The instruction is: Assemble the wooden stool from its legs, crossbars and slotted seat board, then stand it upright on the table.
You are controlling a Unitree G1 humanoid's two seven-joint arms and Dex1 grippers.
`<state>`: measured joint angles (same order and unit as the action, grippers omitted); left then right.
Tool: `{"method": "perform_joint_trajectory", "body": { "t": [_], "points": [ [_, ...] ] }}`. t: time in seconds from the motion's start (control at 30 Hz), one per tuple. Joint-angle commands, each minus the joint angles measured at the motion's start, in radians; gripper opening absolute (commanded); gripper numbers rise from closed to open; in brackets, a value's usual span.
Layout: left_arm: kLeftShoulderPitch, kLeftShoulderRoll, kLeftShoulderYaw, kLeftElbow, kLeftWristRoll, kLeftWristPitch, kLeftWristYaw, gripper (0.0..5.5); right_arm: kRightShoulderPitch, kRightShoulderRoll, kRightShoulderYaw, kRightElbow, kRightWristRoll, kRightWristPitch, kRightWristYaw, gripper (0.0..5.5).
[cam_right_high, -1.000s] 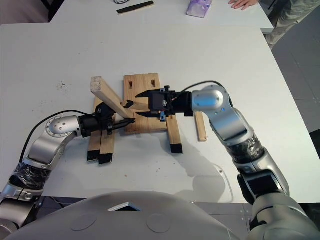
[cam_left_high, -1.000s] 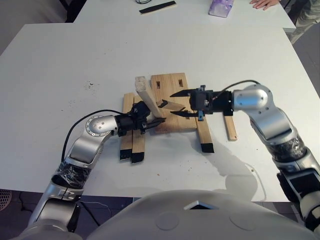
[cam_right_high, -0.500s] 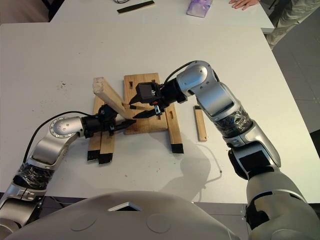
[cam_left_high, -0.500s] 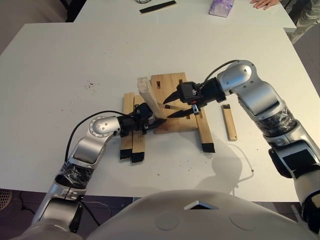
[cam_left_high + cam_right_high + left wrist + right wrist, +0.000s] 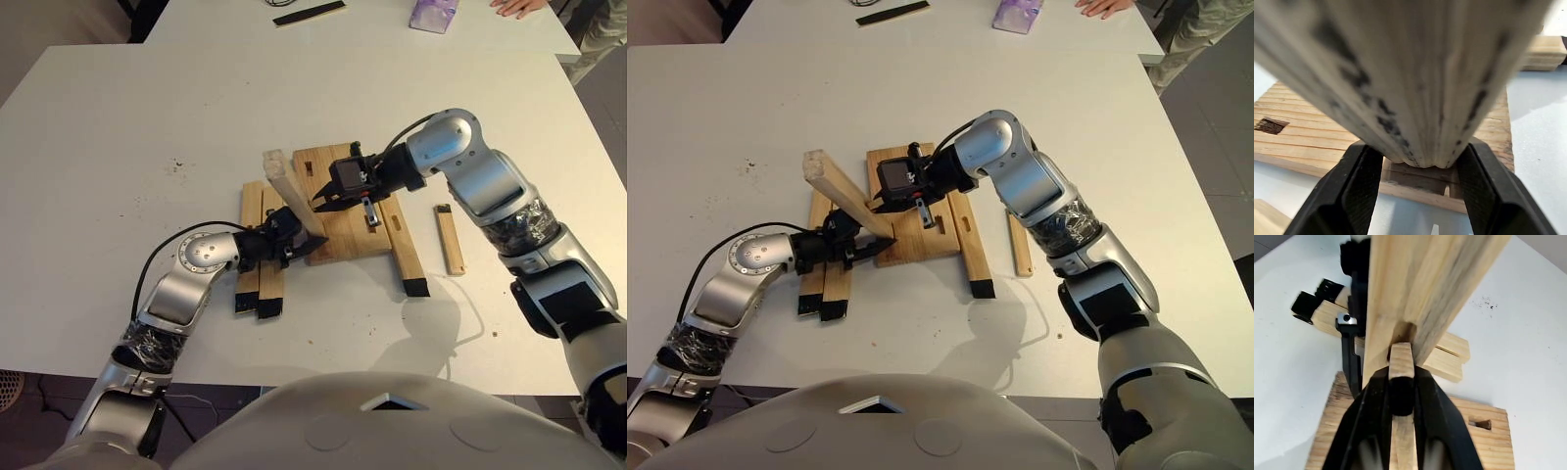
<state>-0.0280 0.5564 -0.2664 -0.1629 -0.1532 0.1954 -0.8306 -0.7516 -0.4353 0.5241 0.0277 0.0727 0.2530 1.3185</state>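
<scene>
Your right gripper [image 5: 331, 193] closes on the crossbar [image 5: 1400, 358] at the tilted leg [image 5: 287, 186].

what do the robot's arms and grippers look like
The left arm and right arm have rounded silver shells with black joints. A thin black cable loops beside each forearm, and a dark section near each elbow is wrapped in clear plastic film. The left gripper and right gripper are black, each with two tapering fingers.

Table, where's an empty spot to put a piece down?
Bare table left of the flat legs and right of the loose crossbar. Crowded at the seat board, where left gripper and right gripper meet at the tilted leg.
</scene>
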Motion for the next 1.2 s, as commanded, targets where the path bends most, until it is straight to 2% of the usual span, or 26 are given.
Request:
{"method": "perform_joint_trajectory", "body": {
  "t": [0.03, 0.17, 0.33, 0.47, 0.67, 0.77, 0.93, 1.2],
  "points": [
    [0.0, -0.008, 0.011, 0.0, 0.0, -0.002, 0.005, 2.44, -0.015, -0.022, -0.106, -0.044, 0.052, 0.024, -0.03, 0.42],
    [-0.001, -0.031, 0.038, -0.012, -0.027, 0.004, 0.019, 2.44, 0.038, -0.07, -0.245, -0.033, 0.104, 0.066, -0.096, 0.42],
    [-0.01, -0.054, 0.063, -0.028, -0.054, 0.019, 0.025, 2.44, 0.216, -0.108, -0.391, -0.083, 0.189, 0.135, -0.187, 0.42],
    [-0.014, -0.052, 0.09, -0.068, -0.104, 0.051, 0.008, 2.44, 0.334, -0.059, -0.548, -0.185, 0.367, 0.285, -0.297, 0.42],
    [0.008, -0.002, 0.118, -0.112, -0.145, 0.048, -0.054, 2.44, 0.383, 0.027, -0.727, -0.314, 0.66, 0.477, -0.481, 0.42],
    [0.024, 0.038, 0.127, -0.126, -0.139, 0.048, -0.08, 2.44, 0.421, 0.02, -0.727, -0.338, 0.67, 0.482, -0.525, 0.42],
    [0.064, 0.083, 0.146, -0.127, -0.094, 0.048, -0.053, 2.44, 0.494, -0.062, -0.666, -0.359, 0.519, 0.425, -0.589, 0.42],
    [0.096, 0.059, 0.125, -0.157, -0.05, 0.074, 0.013, 2.44, 0.53, -0.074, -0.589, -0.434, 0.456, 0.43, -0.647, 0.42]
  ]
}}
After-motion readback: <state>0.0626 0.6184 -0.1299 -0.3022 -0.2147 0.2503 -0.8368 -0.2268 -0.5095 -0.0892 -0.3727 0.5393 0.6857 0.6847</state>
